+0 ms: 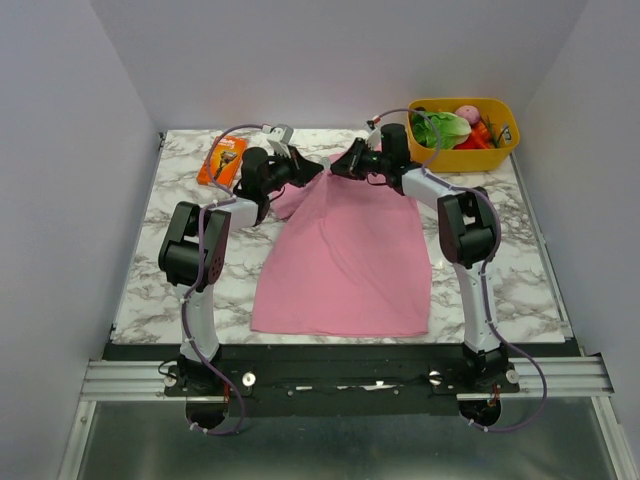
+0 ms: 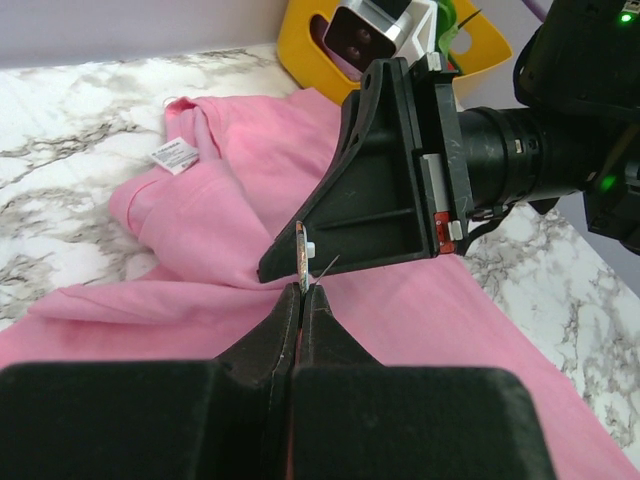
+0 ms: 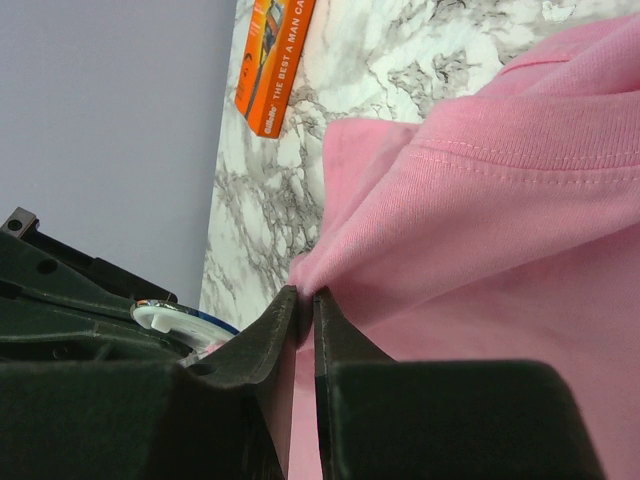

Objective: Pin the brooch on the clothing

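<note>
The left gripper [image 2: 300, 296] is pressed together on the brooch [image 2: 301, 253], holding it edge-on and upright, with its pin slanting right. Just right of it, the right gripper [image 3: 303, 300] pinches a raised fold of the clothing [image 3: 480, 200] near its far end. The 2 gripper tips almost touch.

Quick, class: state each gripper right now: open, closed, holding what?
Left gripper: closed, holding the brooch by its edge.
Right gripper: closed, pinching a fold of the pink T-shirt.
</note>
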Controlling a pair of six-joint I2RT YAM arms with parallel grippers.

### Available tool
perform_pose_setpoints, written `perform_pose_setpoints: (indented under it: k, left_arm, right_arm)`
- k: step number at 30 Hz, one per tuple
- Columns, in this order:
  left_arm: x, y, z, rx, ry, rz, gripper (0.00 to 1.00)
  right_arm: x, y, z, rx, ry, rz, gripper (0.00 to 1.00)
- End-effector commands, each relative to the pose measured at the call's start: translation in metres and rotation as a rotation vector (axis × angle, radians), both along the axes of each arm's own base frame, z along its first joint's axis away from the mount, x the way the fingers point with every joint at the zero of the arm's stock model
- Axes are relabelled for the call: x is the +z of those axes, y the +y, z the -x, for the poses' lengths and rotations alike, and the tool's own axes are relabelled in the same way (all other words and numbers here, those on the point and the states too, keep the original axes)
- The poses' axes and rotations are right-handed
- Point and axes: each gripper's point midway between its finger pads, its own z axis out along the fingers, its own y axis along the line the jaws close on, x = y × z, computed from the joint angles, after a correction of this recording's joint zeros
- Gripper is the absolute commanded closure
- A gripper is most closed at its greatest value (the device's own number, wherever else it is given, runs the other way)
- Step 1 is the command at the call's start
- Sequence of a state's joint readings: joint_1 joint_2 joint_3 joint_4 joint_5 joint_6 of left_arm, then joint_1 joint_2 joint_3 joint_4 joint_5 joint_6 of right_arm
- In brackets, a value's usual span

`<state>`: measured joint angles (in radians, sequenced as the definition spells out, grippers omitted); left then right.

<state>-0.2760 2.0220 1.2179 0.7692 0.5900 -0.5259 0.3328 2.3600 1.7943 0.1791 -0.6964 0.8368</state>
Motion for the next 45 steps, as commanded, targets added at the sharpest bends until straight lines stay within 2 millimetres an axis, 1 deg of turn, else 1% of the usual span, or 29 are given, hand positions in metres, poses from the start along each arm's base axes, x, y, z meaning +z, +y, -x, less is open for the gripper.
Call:
perform_pose_setpoints:
  k: [1, 2, 5, 6, 7, 8, 9, 10, 11, 12, 13, 14, 15, 16, 17, 18, 19, 20, 21, 22, 23, 25, 26, 30, 31, 32, 37, 42, 45]
  left_arm:
    - [0.053, -0.01, 0.014, -0.084, -0.127, 0.075, 1.0]
    - [0.055, -0.01, 0.014, -0.086, -0.13, 0.075, 1.0]
    - [0.054, -0.009, 0.013, -0.085, -0.129, 0.07, 1.0]
    - [0.052, -0.009, 0.014, -0.087, -0.128, 0.065, 1.0]
    - [0.052, -0.008, 0.013, -0.083, -0.13, 0.06, 1.0]
    - [0.051, -0.008, 0.014, -0.084, -0.127, 0.054, 1.0]
    - [0.049, -0.005, 0.014, -0.08, -0.125, 0.049, 1.0]
    - [0.05, -0.005, 0.015, -0.078, -0.13, 0.045, 1.0]
    - [0.049, -0.003, 0.015, -0.076, -0.131, 0.043, 1.0]
    - [0.048, -0.002, 0.016, -0.073, -0.13, 0.041, 1.0]
    - [0.05, 0.0, 0.016, -0.073, -0.135, 0.041, 1.0]
    - [0.05, 0.0, 0.017, -0.075, -0.135, 0.04, 1.0]
    - [0.051, 0.001, 0.018, -0.075, -0.135, 0.041, 1.0]
    - [0.053, 0.003, 0.019, -0.075, -0.141, 0.042, 1.0]
    - [0.054, 0.002, 0.02, -0.081, -0.143, 0.044, 1.0]
    - [0.054, 0.003, 0.021, -0.082, -0.146, 0.043, 1.0]
    - [0.055, 0.003, 0.022, -0.087, -0.15, 0.042, 1.0]
    - [0.056, 0.003, 0.023, -0.093, -0.156, 0.039, 1.0]
    - [0.056, 0.002, 0.024, -0.096, -0.159, 0.038, 1.0]
    - [0.057, 0.003, 0.024, -0.096, -0.163, 0.037, 1.0]
    - [0.058, 0.003, 0.025, -0.1, -0.171, 0.039, 1.0]
    - [0.057, 0.002, 0.026, -0.111, -0.173, 0.041, 1.0]
    - [0.06, 0.001, 0.027, -0.118, -0.187, 0.046, 1.0]
    - [0.059, 0.0, 0.027, -0.126, -0.189, 0.052, 1.0]
    - [0.057, -0.001, 0.028, -0.135, -0.185, 0.055, 1.0]
    - [0.057, -0.002, 0.028, -0.14, -0.189, 0.056, 1.0]
    - [0.053, -0.005, 0.033, -0.176, -0.184, 0.069, 1.0]
    - [0.06, -0.009, 0.043, -0.238, -0.215, 0.08, 1.0]
    - [0.063, -0.011, 0.049, -0.273, -0.225, 0.08, 1.0]
  right_arm:
    - [0.008, -0.004, 0.002, -0.016, -0.035, 0.028, 0.82]
    - [0.005, -0.005, 0.004, -0.018, -0.031, 0.033, 0.81]
    - [0.016, -0.007, 0.006, -0.01, -0.068, 0.041, 0.77]
    - [0.016, -0.008, 0.008, -0.008, -0.082, 0.051, 0.72]
    - [0.029, -0.011, 0.009, -0.013, -0.112, 0.052, 0.7]
    - [0.035, -0.015, 0.008, -0.023, -0.13, 0.059, 0.67]
    - [0.037, -0.018, 0.01, -0.025, -0.148, 0.072, 0.56]
    - [0.053, -0.023, 0.011, -0.037, -0.179, 0.073, 0.51]
    - [0.059, -0.029, 0.01, -0.054, -0.199, 0.08, 0.45]
    - [0.064, -0.032, 0.011, -0.057, -0.223, 0.089, 0.34]
    - [0.066, -0.037, 0.013, -0.061, -0.231, 0.097, 0.29]
    - [0.079, -0.046, 0.013, -0.069, -0.262, 0.096, 0.24]
    - [0.083, -0.05, 0.015, -0.068, -0.29, 0.105, 0.16]
    - [0.078, -0.056, 0.02, -0.069, -0.291, 0.111, 0.12]
    - [0.097, -0.062, 0.023, -0.071, -0.356, 0.093, 0.08]
    - [0.1, -0.065, 0.025, -0.062, -0.389, 0.094, 0.03]
    - [0.104, -0.068, 0.028, -0.055, -0.415, 0.095, 0.0]
    - [0.106, -0.069, 0.035, -0.026, -0.442, 0.085, 0.0]
    - [0.114, -0.069, 0.04, 0.001, -0.491, 0.092, 0.0]
    - [0.116, -0.067, 0.045, 0.033, -0.516, 0.087, 0.0]
    - [0.122, -0.062, 0.055, 0.098, -0.553, 0.059, 0.0]
    - [0.123, -0.057, 0.063, 0.156, -0.584, 0.032, 0.0]
    - [0.128, -0.054, 0.069, 0.197, -0.619, 0.008, 0.0]
    - [0.125, -0.048, 0.074, 0.26, -0.636, -0.047, 0.0]
    - [0.121, -0.046, 0.073, 0.272, -0.632, -0.055, 0.0]
    - [0.121, -0.045, 0.073, 0.283, -0.644, -0.063, 0.0]
    - [0.109, -0.042, 0.073, 0.321, -0.635, -0.066, 0.0]
    - [0.099, -0.042, 0.075, 0.347, -0.642, -0.056, 0.02]
    - [0.1, -0.041, 0.075, 0.346, -0.648, -0.059, 0.06]
